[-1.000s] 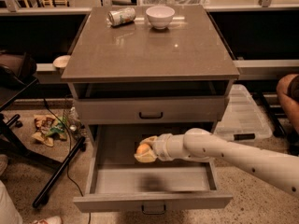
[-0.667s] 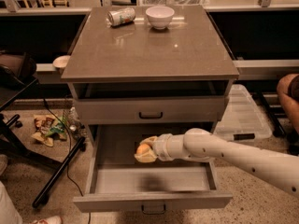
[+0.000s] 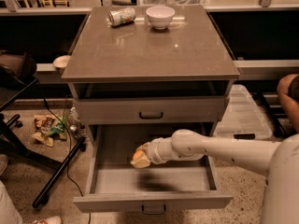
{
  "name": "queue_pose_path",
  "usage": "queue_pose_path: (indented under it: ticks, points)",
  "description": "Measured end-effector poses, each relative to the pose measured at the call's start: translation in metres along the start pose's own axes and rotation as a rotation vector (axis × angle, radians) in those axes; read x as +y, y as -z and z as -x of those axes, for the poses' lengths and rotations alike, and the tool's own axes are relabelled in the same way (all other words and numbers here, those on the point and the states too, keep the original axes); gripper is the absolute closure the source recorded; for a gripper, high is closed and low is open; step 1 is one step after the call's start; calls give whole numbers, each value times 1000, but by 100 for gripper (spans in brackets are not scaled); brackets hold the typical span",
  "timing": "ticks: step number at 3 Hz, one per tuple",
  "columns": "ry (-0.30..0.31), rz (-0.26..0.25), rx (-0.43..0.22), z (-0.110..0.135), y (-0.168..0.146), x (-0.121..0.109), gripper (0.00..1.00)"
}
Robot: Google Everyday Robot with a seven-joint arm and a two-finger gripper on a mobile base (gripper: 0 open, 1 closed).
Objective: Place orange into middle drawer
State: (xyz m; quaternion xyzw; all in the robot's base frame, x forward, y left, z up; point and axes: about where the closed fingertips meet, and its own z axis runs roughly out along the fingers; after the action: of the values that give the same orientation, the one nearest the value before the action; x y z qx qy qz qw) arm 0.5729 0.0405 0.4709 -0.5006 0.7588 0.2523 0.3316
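Camera view: looks down on the grey cabinet (image 3: 149, 50) from the near side, with the arm reaching in from the right.
Gripper: the gripper (image 3: 141, 157) hangs over the left-centre of the open middle drawer (image 3: 187, 200), clear of its floor, fingers closed around the orange (image 3: 138, 155).
Orange: held in the gripper above the drawer's flat inside, not yet resting on it; a dark shadow lies on the floor just near of it.
Change: clear against a second ago; gripper and orange sit lower, nearer the drawer floor.
Meaning: carrying looks finished and the arm seems poised at the release point; what remains is a short descent and letting go.
Upper drawer: the upper drawer (image 3: 149, 110) is shut.
Cabinet top: a tipped drink can (image 3: 121, 16) and white bowl (image 3: 160, 17) sit at the far edge.
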Motion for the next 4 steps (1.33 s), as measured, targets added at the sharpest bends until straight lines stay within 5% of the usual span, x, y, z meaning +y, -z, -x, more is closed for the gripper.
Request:
queue_pose_path:
  ticks: [2, 4]
  points:
    - [9, 43, -39, -38, -58, -1, 100]
    - [-17, 58, -17, -63, -74, -10, 58]
